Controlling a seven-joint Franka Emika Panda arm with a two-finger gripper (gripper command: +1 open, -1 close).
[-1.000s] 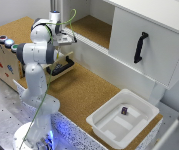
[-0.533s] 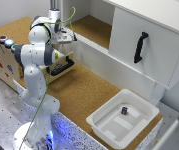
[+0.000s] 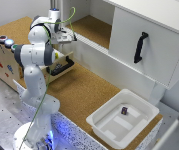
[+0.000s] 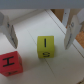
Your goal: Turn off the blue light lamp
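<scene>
The blue light lamp is a small round button on top of the wooden box at the exterior view's left. It sits between a red-topped lamp and a green-topped one. My gripper hangs well to the exterior view's right of the lamps, over the open drawer. In the wrist view the gripper is open, its fingers spread wide either side of a yellow cube. A red cube lies beside the yellow one. Nothing is held.
A drawer with a black handle sticks out of the wooden box, under the arm. A white cabinet door with a black handle stands at the back right. A white tray holds a small dark object.
</scene>
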